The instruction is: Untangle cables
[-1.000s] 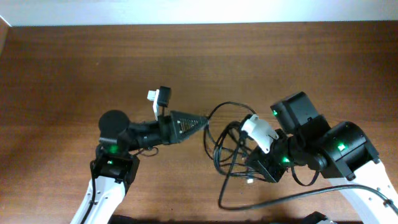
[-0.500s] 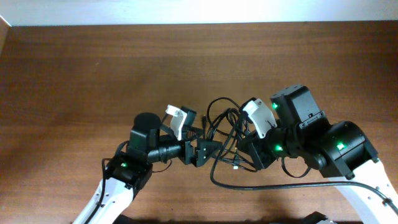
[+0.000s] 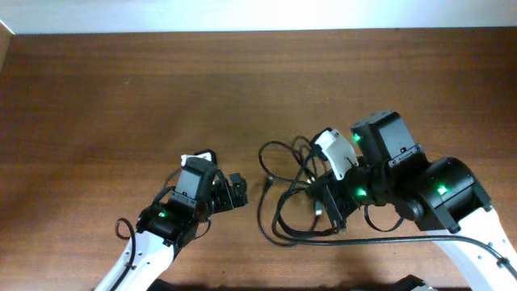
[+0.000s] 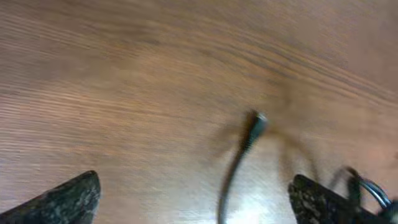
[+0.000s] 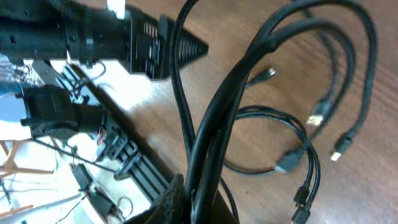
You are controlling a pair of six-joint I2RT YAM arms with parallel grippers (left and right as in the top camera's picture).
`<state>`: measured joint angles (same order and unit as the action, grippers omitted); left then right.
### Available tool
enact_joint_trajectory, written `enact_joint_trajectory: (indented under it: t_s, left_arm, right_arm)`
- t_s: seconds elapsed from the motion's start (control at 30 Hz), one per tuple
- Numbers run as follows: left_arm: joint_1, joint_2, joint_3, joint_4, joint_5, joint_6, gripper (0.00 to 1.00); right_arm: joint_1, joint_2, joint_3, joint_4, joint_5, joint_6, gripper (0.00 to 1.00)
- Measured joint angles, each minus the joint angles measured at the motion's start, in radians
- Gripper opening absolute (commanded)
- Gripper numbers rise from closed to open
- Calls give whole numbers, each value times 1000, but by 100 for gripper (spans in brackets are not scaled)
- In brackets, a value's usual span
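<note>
Since half a second ago the left gripper [image 3: 233,183] has backed away from the cables [image 5: 219,115] toward the near left, and it now sits apart from them over bare worktop [image 3: 121,97]. On my right side the arm has hardly shifted.

From the left wrist camera I see the left gripper's two fingers [image 4: 65,200] spread wide at the lower corners of the view, with a loose cord visible between them against the wood. One loose plug end [image 4: 255,123] lies flat on the worktop ahead of them, its cord trailing back toward the camera; the view is blurred, so I cannot make out the plug's type.

From overhead the cables lie as a tangle of black loops right of centre, just left of the right arm's wrist, with that loose plug end pointing away from me.

The right gripper [image 5: 186,202] is pinching a bunch of several strands that rise out of it side by side. Beyond the grip they fan into loops over the worktop, and a few small plugs [image 5: 318,118] lie at the right, well apart from the held bunch
</note>
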<state>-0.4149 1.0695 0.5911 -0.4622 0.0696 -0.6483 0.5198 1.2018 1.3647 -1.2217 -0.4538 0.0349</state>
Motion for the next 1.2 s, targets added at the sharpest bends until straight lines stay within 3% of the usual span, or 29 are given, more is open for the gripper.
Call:
enact_joint_trajectory:
  t_s: [0.1,0.23,0.37,0.63,0.73,0.8,0.87,1.07,1.2]
  left_arm:
    - [0,0,0,-3,66,0,99]
    - [0,0,0,-51,81,0,99]
    - [0,0,0,-70,81,0,99]
    - [0,0,0,-144,87,24,99]
    - [2,0,0,-132,267,332,99]
    - [3,0,-2,-64,555,538,99]
    - [3,0,-6,86,806,656,99]
    - [3,0,-7,214,890,694,99]
    - [3,0,-7,219,893,694,99]
  right_arm:
    - [0,0,0,48,16,60,4]
    - [0,0,0,82,320,303,4]
    - [0,48,0,40,534,382,4]
    - [0,228,0,11,573,482,4]
    - [0,228,0,51,514,489,4]
    - [0,228,0,137,386,486,4]
    - [0,228,-1,208,193,430,4]
    - [0,163,-3,341,-97,372,4]
    - [0,163,-3,378,-260,331,4]
